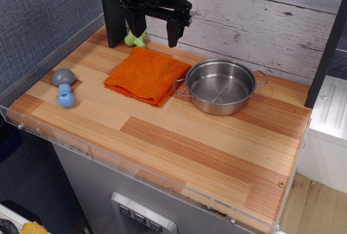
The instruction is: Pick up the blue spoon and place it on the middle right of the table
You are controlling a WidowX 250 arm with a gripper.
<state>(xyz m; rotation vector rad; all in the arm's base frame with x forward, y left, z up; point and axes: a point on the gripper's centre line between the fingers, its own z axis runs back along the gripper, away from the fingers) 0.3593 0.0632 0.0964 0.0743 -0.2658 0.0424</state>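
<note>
The blue spoon (64, 88) lies at the left side of the table (179, 141), with its grey dome bowl toward the back and its bulbous light-blue handle toward the front. My gripper (154, 30) hangs at the back of the table, above the far edge of the orange cloth, well away from the spoon. Its two black fingers are spread apart and hold nothing.
A folded orange cloth (146, 74) lies at the back middle. A steel pot (219, 86) with two handles stands to its right. A green toy vegetable (134, 39) sits behind the gripper by a dark post (111, 11). A clear acrylic rim runs along the table's edges.
</note>
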